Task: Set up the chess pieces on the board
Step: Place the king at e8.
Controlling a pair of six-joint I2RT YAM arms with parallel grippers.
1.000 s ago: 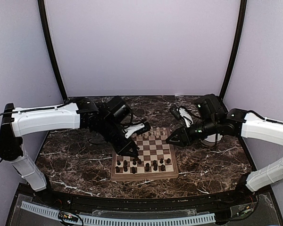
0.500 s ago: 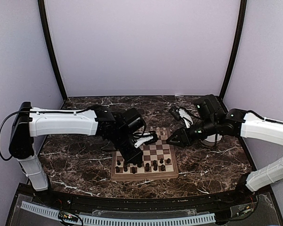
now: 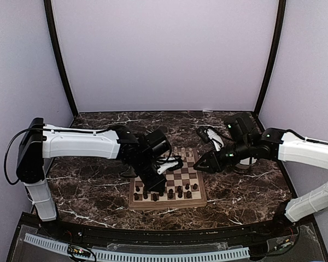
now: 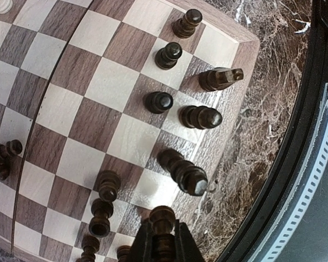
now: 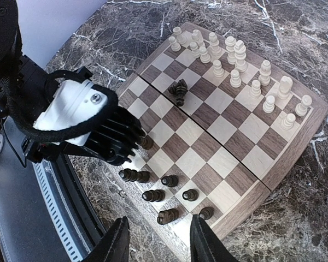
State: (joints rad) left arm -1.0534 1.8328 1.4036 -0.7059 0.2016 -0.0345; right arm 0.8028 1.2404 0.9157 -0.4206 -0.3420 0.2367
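The board (image 3: 167, 206) lies between the arms. Several dark brown pieces (image 3: 179, 192) stand on its near rows and cream pieces (image 3: 187, 154) on its far rows. My left gripper (image 3: 154, 184) is over the near left of the board, shut on a dark brown piece (image 4: 163, 236) held just above a near-edge square. Other dark pieces (image 4: 190, 173) stand around it on the board (image 4: 244, 64). My right gripper (image 5: 158, 240) is open and empty, hovering above the board's near right corner (image 5: 287, 164). One dark piece (image 5: 179, 91) lies toppled mid-board. Cream pieces (image 5: 235, 60) stand in two rows.
The dark marble table (image 3: 87, 185) surrounds the board. A black rail (image 4: 295, 164) runs along the table's near edge. Something white (image 3: 250, 161) shows behind my right arm. The left arm's wrist (image 5: 76, 109) reaches over the board's left half.
My left arm has come down over the board's near left rows. My right gripper has shifted slightly left and lower, still open.
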